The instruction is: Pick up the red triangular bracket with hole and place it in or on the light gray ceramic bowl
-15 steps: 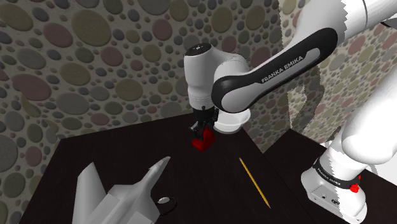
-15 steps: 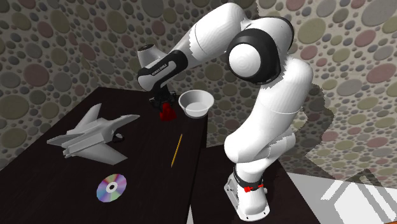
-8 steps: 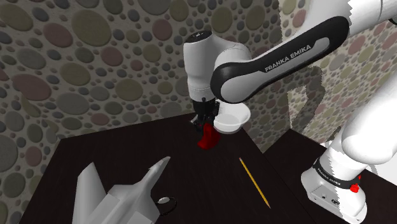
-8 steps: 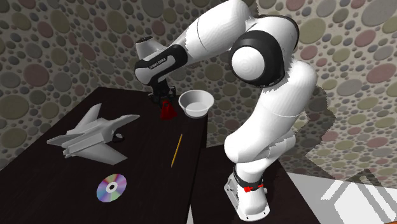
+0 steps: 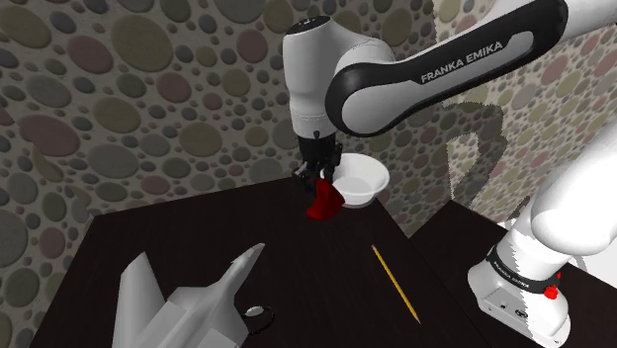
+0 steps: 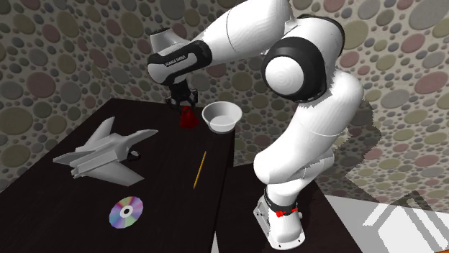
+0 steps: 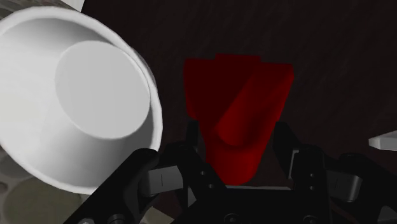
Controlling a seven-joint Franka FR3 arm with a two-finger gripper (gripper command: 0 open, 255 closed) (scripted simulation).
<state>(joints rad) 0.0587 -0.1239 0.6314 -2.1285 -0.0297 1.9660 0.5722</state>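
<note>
On the dark table (image 6: 43, 194), starting at the second exterior view's left, a grey toy jet (image 6: 101, 151) lies first, with a shiny disc (image 6: 126, 212) nearer the camera. A yellow pencil (image 6: 200, 169) comes next, close to the table's right edge. Beyond it, toward the spotted wall, the black gripper (image 6: 183, 104) points down from the white arm, and the red bracket (image 6: 188, 117) hangs directly beneath it. Just to the bracket's right stands the white bowl (image 6: 221, 116), upright near the table's far corner.

In the shoulder view the order is the jet at the lower left, then the gripper with the bracket under its tips, then the bowl just to the right, slightly farther back. The pencil lies farther right, toward the stand (image 5: 519, 287). Whether the bracket's lower edge touches the table cannot be told.

The wrist view shows the fingers (image 7: 191, 137) pinching the bracket from both sides, its body jutting away from the hand. The bowl sits beside the bracket, not touching it, with its round inner floor showing.
</note>
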